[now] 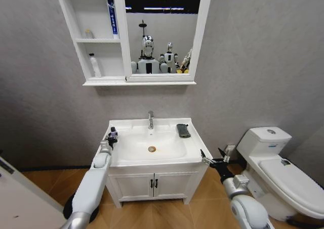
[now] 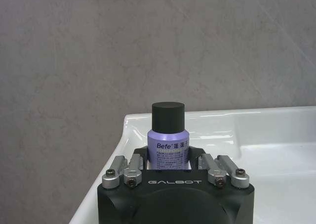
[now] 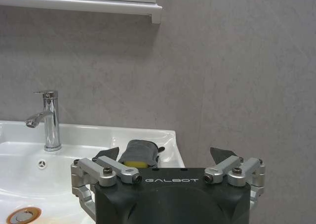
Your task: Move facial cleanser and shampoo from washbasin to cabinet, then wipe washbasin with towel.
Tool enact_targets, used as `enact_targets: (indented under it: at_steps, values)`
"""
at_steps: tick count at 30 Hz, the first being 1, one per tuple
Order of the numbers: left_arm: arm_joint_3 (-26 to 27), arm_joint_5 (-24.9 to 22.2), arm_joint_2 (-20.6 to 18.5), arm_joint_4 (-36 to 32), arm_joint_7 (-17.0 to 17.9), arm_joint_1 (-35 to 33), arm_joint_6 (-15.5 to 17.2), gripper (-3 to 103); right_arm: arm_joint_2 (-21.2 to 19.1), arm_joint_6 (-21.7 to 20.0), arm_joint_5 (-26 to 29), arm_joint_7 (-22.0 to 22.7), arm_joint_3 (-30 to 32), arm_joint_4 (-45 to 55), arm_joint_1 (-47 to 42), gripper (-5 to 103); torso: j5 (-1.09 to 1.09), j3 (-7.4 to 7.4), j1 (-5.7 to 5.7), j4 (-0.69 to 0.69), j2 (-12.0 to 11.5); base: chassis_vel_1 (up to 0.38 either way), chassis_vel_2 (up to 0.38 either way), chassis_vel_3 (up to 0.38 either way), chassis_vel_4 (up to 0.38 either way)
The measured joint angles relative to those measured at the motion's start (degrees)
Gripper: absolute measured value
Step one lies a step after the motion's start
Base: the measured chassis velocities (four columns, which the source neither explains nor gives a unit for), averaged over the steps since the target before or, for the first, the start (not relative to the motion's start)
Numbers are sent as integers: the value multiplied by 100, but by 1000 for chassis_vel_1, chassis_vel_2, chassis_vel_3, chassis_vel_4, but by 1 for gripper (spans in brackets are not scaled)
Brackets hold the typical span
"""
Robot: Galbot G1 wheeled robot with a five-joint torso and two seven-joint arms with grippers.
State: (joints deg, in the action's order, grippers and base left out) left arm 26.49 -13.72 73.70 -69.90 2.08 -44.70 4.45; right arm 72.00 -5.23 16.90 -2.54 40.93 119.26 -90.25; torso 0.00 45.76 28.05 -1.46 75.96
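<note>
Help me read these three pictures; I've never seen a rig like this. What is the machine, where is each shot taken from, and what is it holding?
It is a wheeled robot with two arms. One picture looks down from its head; the others come from cameras on its wrists. Before it stands a washbasin with a tap and a dark towel on the rim. The left claw has its fingers on either side of the purple shampoo at the basin's left edge. The right claw hangs open beside the basin's right front corner. A white facial cleanser stands on a shelf of the cabinet above.
</note>
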Motion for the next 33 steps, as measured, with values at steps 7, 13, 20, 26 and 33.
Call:
enact_targets:
  at_steps: [7, 13, 20, 26, 33]
  values:
    - [-8, -280, -203, -949, 181, -99, 272, 42, -10, -7, 3, 9, 6, 4, 5, 100, 0, 0, 0, -2, 0, 0, 0, 0, 0]
    - [-29, -744, -678, -2309, 648, -454, 933, 42, 15, -8, -2, 5, -32, -7, 4, 100, -1, -1, 0, 1, 0, 0, 0, 0, 0]
    - [166, -1625, -1620, -4441, 1201, -1110, 2014, 42, 171, 60, -98, -47, -122, -88, -47, 100, 0, -1, -2, 2, 0, 0, 0, 0, 0]
    - [209, -2957, -2632, -5379, 1743, -614, 2984, 42, 195, 95, -145, -75, -189, -118, -53, 100, 0, -1, -2, -1, 0, 0, 0, 0, 0]
    - [-113, -3767, -3333, -4906, 1832, 744, 3279, 42, 210, 73, -190, -84, -233, -73, -28, 100, -3, 0, -1, 1, 0, 0, 0, 0, 0]
